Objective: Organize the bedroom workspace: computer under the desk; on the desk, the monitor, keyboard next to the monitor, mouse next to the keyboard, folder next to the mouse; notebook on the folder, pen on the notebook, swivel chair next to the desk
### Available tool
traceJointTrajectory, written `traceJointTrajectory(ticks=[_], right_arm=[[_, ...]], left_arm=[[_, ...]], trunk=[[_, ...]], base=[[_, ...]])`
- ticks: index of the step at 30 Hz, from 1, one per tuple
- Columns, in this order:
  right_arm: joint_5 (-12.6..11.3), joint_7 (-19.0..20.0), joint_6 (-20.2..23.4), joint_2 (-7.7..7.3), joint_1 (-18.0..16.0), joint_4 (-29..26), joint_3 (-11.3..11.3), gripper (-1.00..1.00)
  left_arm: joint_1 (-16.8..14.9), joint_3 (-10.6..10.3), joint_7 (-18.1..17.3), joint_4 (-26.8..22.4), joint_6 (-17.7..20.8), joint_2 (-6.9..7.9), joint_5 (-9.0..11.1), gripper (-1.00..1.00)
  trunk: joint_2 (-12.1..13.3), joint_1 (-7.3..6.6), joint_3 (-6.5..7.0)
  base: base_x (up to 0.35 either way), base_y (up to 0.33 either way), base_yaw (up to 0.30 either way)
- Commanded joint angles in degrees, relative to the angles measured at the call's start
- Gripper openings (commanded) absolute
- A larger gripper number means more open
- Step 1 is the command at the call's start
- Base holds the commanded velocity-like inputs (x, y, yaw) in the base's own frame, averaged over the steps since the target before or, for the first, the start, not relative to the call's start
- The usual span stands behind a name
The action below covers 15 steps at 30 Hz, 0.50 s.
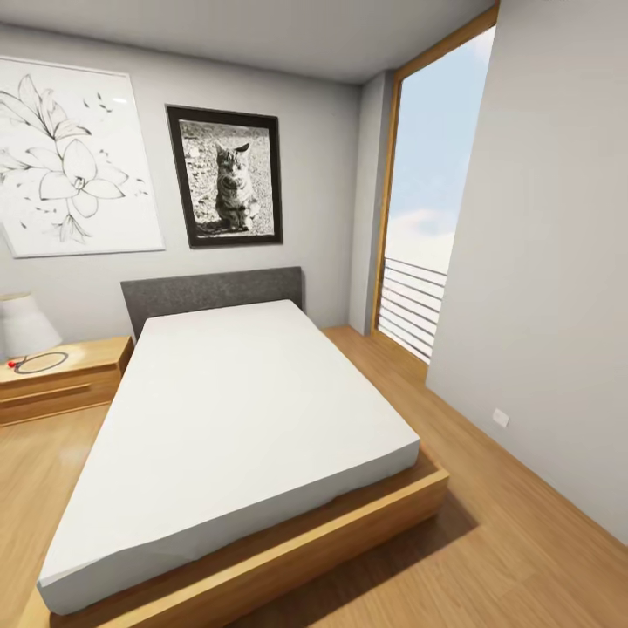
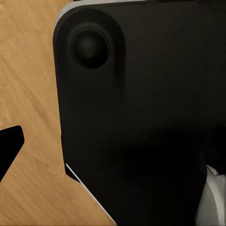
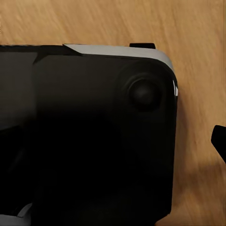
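The robot faces a bed [image 1: 235, 419] at 12 o'clock, a nightstand [image 1: 65, 375] at 9, no desk or folder in sight; judged thin, light and slippery, the folder wants an edge pinch; whether the grippers are open cannot be told

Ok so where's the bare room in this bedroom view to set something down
The white mattress is bare throughout. Wooden floor lies open between the bed frame and the grey right wall. The light wooden nightstand is crowded by a white lamp and dark ring.
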Motion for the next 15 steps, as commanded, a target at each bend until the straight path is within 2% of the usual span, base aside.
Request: traceJointTrajectory(ticks=[1,15], right_arm=[[0.0,0.0,-0.2,0.01,0.0,0.1,0.0,1.0],[0.0,0.0,-0.3,0.01,0.0,0.0,0.0,1.0]], left_arm=[[0.0,0.0,0.0,-0.1,0.0,0.0,0.0,1.0],[0.0,0.0,0.0,-0.1,0.0,0.0,0.0,1.0]], trunk=[[0.4,-0.23,0.13],[6.0,-3.3,2.64]], base=[[0.0,0.0,0.0],[0.0,0.0,0.0]])
